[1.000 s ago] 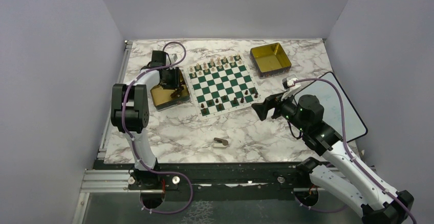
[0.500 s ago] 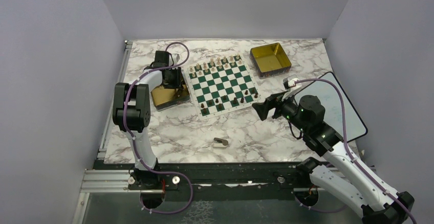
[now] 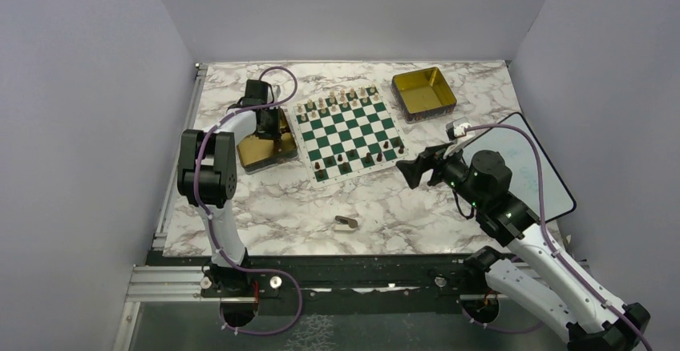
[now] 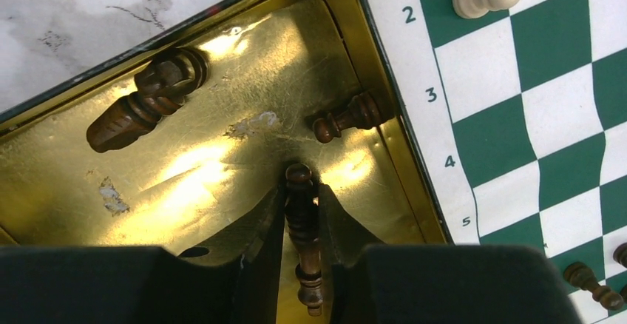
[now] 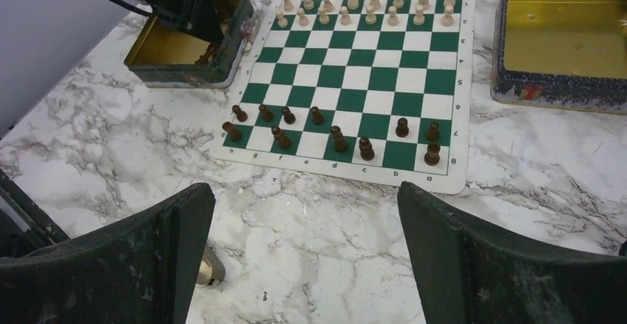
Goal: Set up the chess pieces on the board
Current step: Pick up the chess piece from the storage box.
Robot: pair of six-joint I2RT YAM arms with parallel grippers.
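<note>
L gripper point(image 4: 299, 194) is found inside gold tin point(image 4: 192, 183), jaws drawn together on a dark piece point(image 4: 302, 254) lying lengthwise betw. the fingers point(image 4: 259, 228), head just ahead of the tips, base back toward the palm; contact on both flanks is judged from wrist view. Two more dark pcs lie in the tin: a large one point(image 4: 140, 109) ahead & well left of the jaws, a small one point(image 4: 346, 117) just ahead & slightly right, by the tin wall. Board point(image 4: 562, 80) lies right of the jaws, beyond that wall. R gripper point(image 5: 307, 261) is held w/ jaws wide apart, nothing betw. them, over bare marble; ahead of it the near ranks carry a partial dark set point(image 5: 338, 139), far ranks the cream set point(image 5: 370, 13). Risks noted: piece is gripped on its side along the fingers, so it prob. cannot be stood on a square w/o re-orienting; the turned, rounded body may pivot or slip on lift; the small piece or tin wall may be clipped on exit; crowded near ranks may be toppled at placement
</note>
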